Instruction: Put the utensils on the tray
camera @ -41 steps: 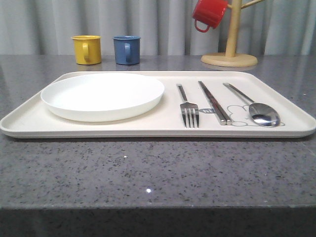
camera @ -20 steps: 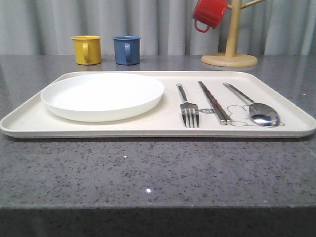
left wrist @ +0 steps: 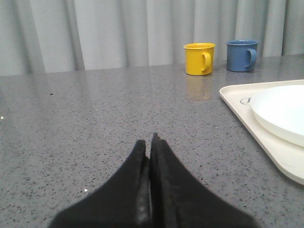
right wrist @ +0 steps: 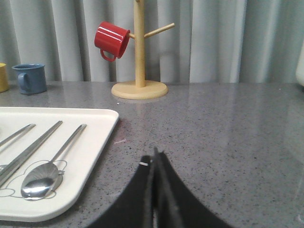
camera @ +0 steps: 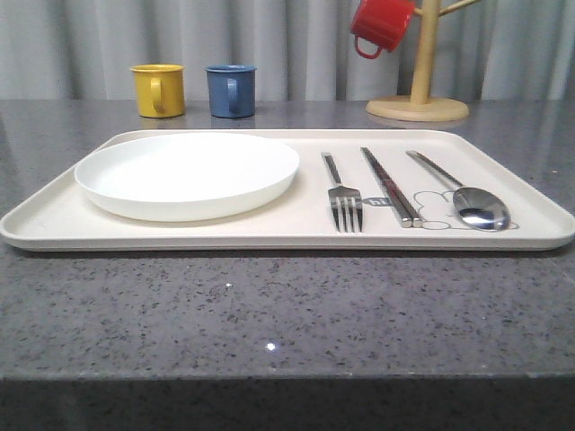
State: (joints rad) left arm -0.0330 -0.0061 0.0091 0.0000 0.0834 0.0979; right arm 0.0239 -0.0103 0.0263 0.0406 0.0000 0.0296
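Observation:
The cream tray point(camera: 54, 226) lies across the grey table. On its right half rest the utensils side by side: a fork point(camera: 342, 199), a pair of chopsticks point(camera: 389, 185) and a spoon point(camera: 470, 199), which partly cover the rabbit drawing. The spoon point(right wrist: 42, 178) and chopsticks point(right wrist: 33, 147) also appear in the right wrist view on the tray point(right wrist: 90, 137). My right gripper point(right wrist: 155, 153) is shut and empty over bare table, off the tray's right side. My left gripper point(left wrist: 148, 141) is shut and empty over bare table, off the tray's point(left wrist: 237, 102) left side.
A round white plate point(camera: 187, 173) fills the tray's left half. A yellow mug point(camera: 159, 90) and a blue mug point(camera: 230, 90) stand at the back. A wooden mug tree point(camera: 420, 90) with a red mug point(camera: 379, 25) stands at the back right.

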